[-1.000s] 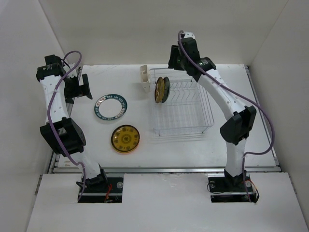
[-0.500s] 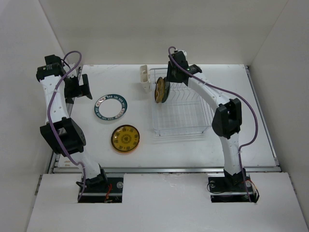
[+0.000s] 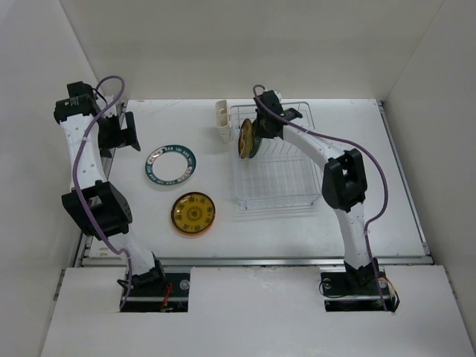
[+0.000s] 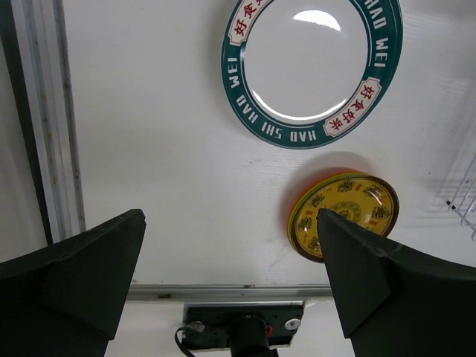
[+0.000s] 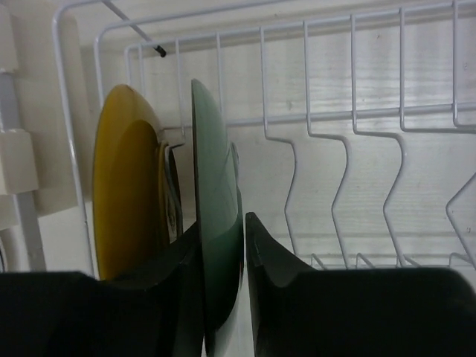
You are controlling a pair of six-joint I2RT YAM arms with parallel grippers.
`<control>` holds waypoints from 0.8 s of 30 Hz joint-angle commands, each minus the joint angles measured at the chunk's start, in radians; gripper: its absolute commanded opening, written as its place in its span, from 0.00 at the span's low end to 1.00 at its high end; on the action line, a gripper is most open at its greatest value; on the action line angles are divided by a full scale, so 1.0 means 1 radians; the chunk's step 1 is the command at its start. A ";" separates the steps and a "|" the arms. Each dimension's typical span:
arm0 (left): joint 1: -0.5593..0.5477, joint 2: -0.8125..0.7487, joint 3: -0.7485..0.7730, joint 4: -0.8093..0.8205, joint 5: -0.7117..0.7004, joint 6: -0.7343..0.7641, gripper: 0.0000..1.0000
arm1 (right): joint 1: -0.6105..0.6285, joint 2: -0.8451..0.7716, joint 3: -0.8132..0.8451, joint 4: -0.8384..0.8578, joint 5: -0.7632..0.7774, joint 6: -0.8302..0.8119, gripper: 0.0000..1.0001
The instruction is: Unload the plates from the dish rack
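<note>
The white wire dish rack (image 3: 286, 190) stands at the table's right middle. Two plates stand upright at its left end: an amber-yellow plate (image 5: 123, 186) and a dark green plate (image 5: 216, 171). In the top view they are the amber one (image 3: 244, 137) and the green one (image 3: 255, 143). My right gripper (image 5: 223, 227) reaches down into the rack (image 5: 335, 115). Its jaws are closed narrowly on either side of the dark green plate's rim. My left gripper (image 4: 230, 223) is wide open and empty, high above the table at the left (image 3: 123, 134).
A white plate with a teal rim (image 3: 171, 164) and an amber patterned plate (image 3: 193, 213) lie flat on the table left of the rack; both show in the left wrist view (image 4: 312, 67) (image 4: 346, 212). A white cutlery cup (image 3: 222, 120) hangs on the rack's left side.
My right arm has come almost straight down onto the two standing plates. The left arm and the plates on the table have not moved.
</note>
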 commanded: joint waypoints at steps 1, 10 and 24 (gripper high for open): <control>0.005 0.000 0.077 -0.039 -0.016 0.009 1.00 | 0.015 0.005 -0.015 0.038 0.035 0.015 0.24; 0.005 0.052 0.152 -0.073 -0.026 0.018 1.00 | 0.034 -0.088 0.005 0.029 0.177 -0.052 0.00; 0.005 -0.009 0.123 -0.064 -0.026 0.018 1.00 | 0.078 -0.225 0.034 -0.002 0.404 -0.138 0.00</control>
